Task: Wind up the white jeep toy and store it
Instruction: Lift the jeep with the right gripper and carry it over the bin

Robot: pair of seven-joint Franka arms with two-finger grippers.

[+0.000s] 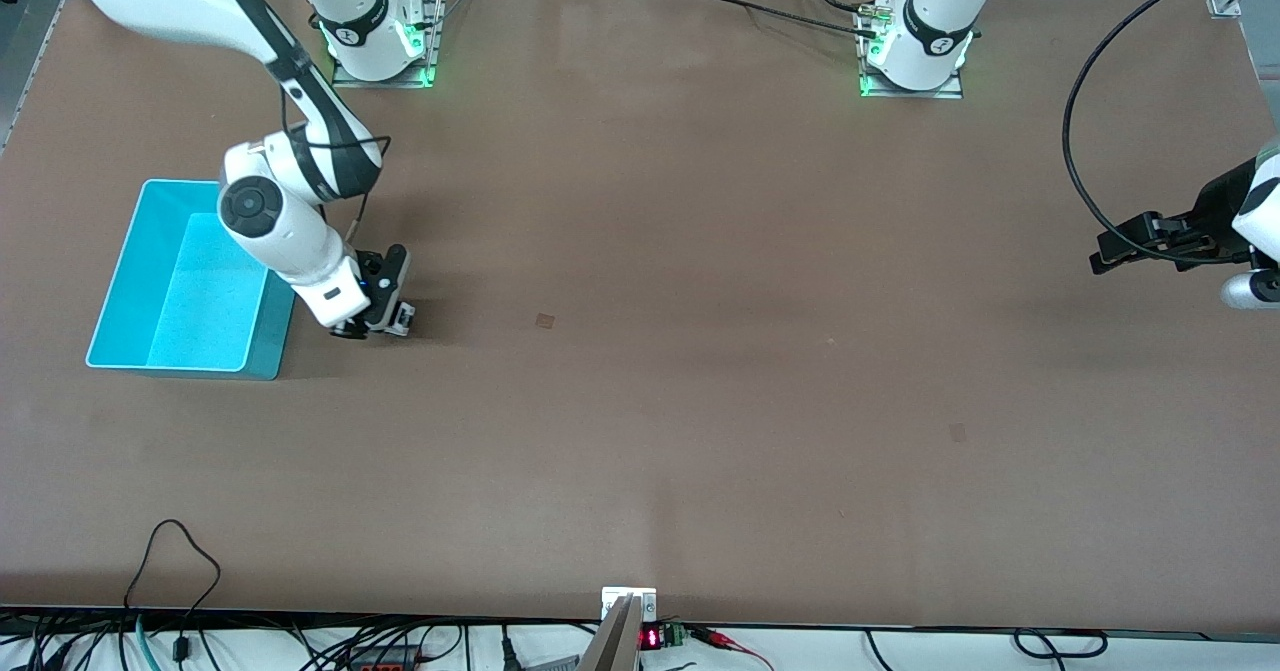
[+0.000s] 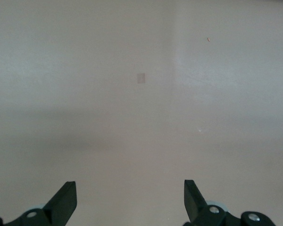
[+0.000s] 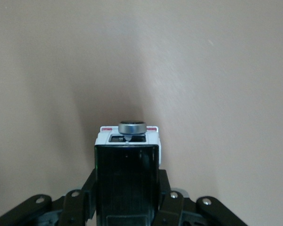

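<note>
The white jeep toy (image 1: 402, 319) is held low over the brown table, beside the turquoise bin (image 1: 165, 364) on the side toward the left arm's end. My right gripper (image 1: 385, 316) is shut on the jeep. In the right wrist view the jeep (image 3: 127, 162) shows its glossy black roof and a grey spare wheel, with my fingers (image 3: 172, 202) pressed on both of its sides. I cannot tell whether its wheels touch the table. The bin is empty. My left gripper (image 1: 1102, 254) waits open and empty over the left arm's end of the table; in the left wrist view it (image 2: 130, 193) sees only bare table.
The bin stands at the right arm's end of the table. A black cable (image 1: 1085, 151) loops above the table near the left gripper. Wires (image 1: 170, 561) and a small bracket (image 1: 628, 611) lie along the table edge nearest the front camera.
</note>
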